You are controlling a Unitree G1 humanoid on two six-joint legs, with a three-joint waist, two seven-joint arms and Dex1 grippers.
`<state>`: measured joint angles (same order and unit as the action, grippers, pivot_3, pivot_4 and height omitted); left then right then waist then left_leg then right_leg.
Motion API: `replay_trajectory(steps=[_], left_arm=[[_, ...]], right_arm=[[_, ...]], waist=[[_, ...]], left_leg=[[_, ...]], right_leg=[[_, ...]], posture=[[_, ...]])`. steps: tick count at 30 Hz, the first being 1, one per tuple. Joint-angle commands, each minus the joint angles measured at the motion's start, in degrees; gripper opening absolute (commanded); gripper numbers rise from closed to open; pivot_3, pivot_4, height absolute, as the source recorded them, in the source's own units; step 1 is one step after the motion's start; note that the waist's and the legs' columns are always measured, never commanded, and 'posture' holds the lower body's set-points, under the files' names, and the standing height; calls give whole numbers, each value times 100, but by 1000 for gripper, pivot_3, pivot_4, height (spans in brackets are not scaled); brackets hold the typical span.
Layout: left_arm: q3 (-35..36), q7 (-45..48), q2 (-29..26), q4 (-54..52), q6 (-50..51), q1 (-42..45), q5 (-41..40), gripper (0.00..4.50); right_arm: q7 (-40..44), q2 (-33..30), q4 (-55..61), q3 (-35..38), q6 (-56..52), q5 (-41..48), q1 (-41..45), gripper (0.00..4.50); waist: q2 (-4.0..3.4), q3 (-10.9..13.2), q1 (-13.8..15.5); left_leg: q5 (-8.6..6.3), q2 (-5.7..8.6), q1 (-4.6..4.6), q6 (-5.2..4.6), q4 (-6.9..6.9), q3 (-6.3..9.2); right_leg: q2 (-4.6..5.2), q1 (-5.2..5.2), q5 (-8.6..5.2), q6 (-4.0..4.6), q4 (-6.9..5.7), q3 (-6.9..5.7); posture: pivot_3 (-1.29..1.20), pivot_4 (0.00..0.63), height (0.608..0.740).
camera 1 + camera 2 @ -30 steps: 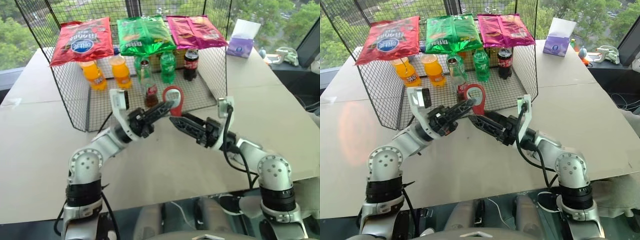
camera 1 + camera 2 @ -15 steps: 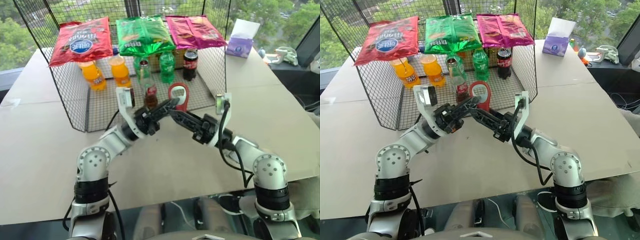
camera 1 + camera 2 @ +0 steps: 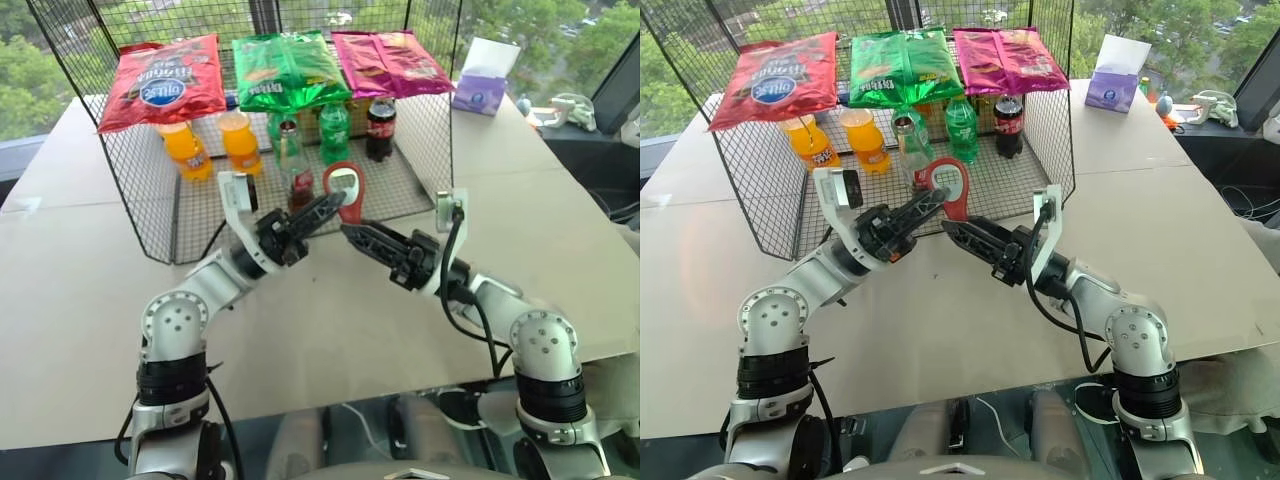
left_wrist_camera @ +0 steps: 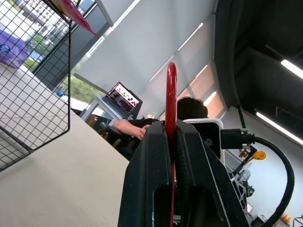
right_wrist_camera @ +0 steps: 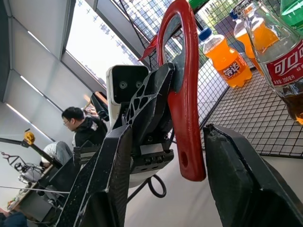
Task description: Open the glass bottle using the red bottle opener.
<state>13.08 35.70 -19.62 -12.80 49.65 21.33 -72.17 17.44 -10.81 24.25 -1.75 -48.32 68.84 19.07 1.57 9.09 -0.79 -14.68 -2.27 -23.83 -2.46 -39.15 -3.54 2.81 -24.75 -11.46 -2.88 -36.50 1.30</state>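
The left hand is clenched on the opener, gripping the metal plate at its ring head so the handle hangs below the fingertips. The right hand sits just right of it and a little nearer, its fingers spread on either side of the opener's handle in the right wrist view without visibly pressing it; I cannot tell whether it touches. Both hands hang above the bench, just in front of the wire cage.

The bottle stands inside the cage near its open front edge, just left of the raised opener, upright, with dark cola low in it. Its top is too small to read, so I cannot say whether a cap is on it.

As for progress, I judge the opener is picked up and now seems to be passing between the hands or being re-gripped. Nothing holds the bottle, and the opener head is not on its neck. Steadying the bottle, hooking the cap and prying it off are left.

Counts: one opener, one glass bottle, two orange soda bottles, two green soda bottles, one dark cola bottle. Three snack bags lie on the cage top: red, green, pink. One tissue box sits far right.
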Motion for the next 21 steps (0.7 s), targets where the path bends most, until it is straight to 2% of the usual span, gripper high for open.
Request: replay_trajectory(steps=[1,6,8,12,18,19,21], left_arm=[[45,-12,-21,-104,16,95,-163,0],[48,-37,-33,-107,46,121,-231,0],[43,-37,-51,-108,64,128,-258,0],[6,-11,-94,-136,126,119,-312,0],[-68,36,-170,-221,169,38,-344,0],[-72,39,-182,-224,173,27,-350,0],[-78,50,-208,-223,195,11,-375,0]], right_arm=[[139,35,176,13,133,0,107,2403],[190,35,142,12,118,-51,143,2403],[227,16,135,11,106,-71,152,1861],[307,-1,125,-1,90,-102,173,377],[347,40,63,16,121,-200,218,377],[355,45,61,22,130,-215,220,176],[375,50,59,24,138,-239,222,176]], waist=[[0,0,0],[0,0,1],[0,0,1],[-1,1,-2],[-1,2,-1],[-2,2,-1],[-2,2,-1]], left_leg=[[0,0,0,0,0,0],[0,0,0,0,1,0],[0,0,0,0,1,0],[0,0,0,0,2,0],[0,-1,-1,0,4,0],[0,-1,-1,0,4,0],[0,-1,-1,0,5,0]], right_leg=[[0,0,0,0,0,0],[0,0,0,0,1,0],[0,0,0,0,1,0],[0,0,0,0,3,0],[0,-1,0,0,5,-1],[0,-1,0,0,5,-1],[0,-1,0,0,6,-1]], posture=[[0,150,740],[0,150,740],[0,150,740],[0,150,740],[0,150,740],[0,150,740],[0,150,740]])
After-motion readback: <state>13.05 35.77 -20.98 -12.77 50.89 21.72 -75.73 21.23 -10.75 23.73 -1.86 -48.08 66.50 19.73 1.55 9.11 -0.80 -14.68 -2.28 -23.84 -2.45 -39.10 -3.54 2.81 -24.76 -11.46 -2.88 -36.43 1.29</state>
